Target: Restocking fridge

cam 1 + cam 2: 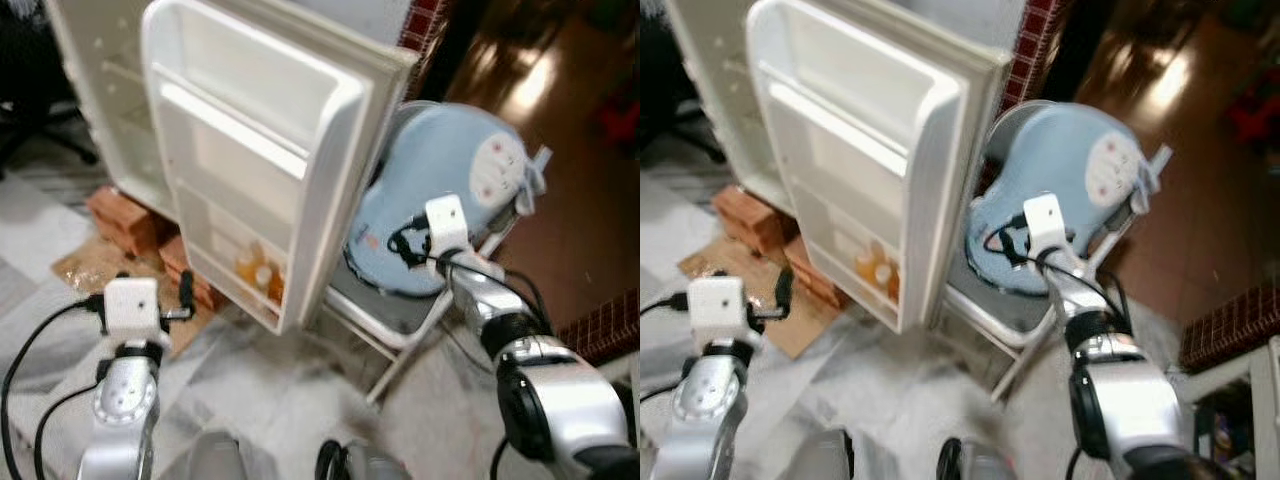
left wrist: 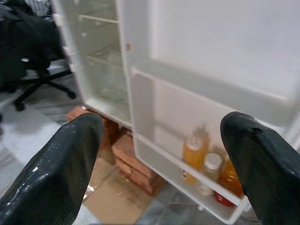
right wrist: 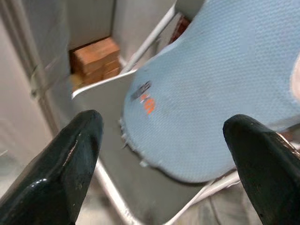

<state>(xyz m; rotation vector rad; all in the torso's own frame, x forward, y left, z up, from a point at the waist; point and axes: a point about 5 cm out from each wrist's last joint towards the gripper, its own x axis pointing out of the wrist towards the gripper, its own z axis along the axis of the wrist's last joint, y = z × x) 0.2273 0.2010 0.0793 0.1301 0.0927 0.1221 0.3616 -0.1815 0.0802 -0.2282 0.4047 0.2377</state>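
White fridge door (image 1: 260,150) swung open, orange bottles (image 2: 206,164) on bottom door shelf (image 2: 187,187); left hand (image 2: 164,164) spread wide before it, right hand (image 3: 159,159) spread wide over blue cushion (image 3: 211,103) on folding chair (image 1: 390,310).

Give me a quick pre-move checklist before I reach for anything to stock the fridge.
1. Fridge door open: ok.
2. Left claw open and empty: ok.
3. Right claw open and empty: ok.
4. Room on the bottom door shelf: ok; the bottles sit at one end.
5. Item to stock within reach: not ok; the right claw faces a blue cushion on a folding chair.
6. Upper door shelf contents: none.
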